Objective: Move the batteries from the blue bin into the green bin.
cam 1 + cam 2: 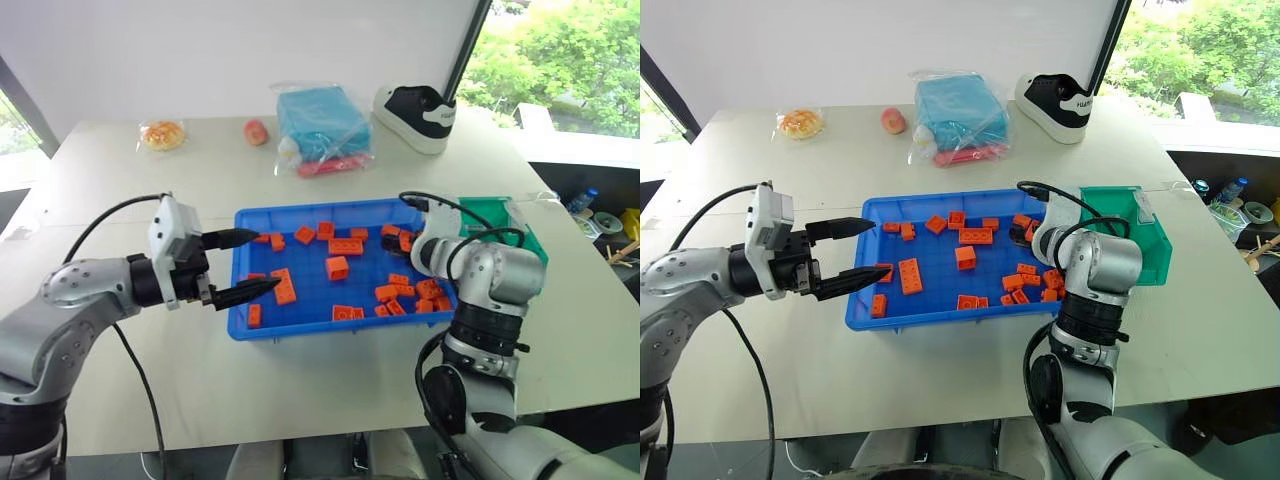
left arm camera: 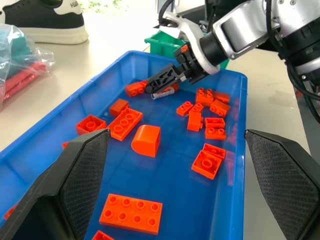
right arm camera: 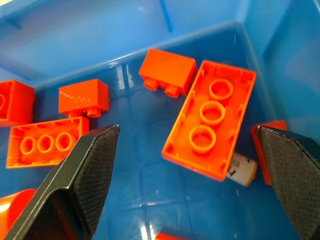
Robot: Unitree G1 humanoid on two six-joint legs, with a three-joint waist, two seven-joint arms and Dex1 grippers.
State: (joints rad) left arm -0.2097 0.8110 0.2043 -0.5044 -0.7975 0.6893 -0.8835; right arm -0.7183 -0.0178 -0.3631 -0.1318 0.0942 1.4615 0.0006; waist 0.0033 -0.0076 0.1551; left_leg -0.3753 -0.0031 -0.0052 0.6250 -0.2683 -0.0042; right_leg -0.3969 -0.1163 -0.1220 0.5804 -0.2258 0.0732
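Observation:
The blue bin (image 1: 300, 215) sits mid-table, strewn with orange bricks (image 1: 337, 267). One whitish battery (image 3: 241, 170) lies in its far right corner, half tucked under an upturned orange brick (image 3: 211, 125); the battery (image 2: 167, 92) also shows in the left wrist view. My right gripper (image 3: 186, 131) hangs open just above that brick and battery, tilted down into the bin (image 1: 392, 240). The green bin (image 1: 505, 222) stands against the blue bin's right end. Level at the blue bin's left rim, my left gripper (image 1: 250, 263) is open and holds nothing.
At the back of the table lie a black-and-white shoe (image 1: 420, 115), a bagged blue bundle (image 1: 322, 125), a peach-coloured fruit (image 1: 256, 131) and a wrapped bun (image 1: 162, 134). The table's right edge runs just past the green bin.

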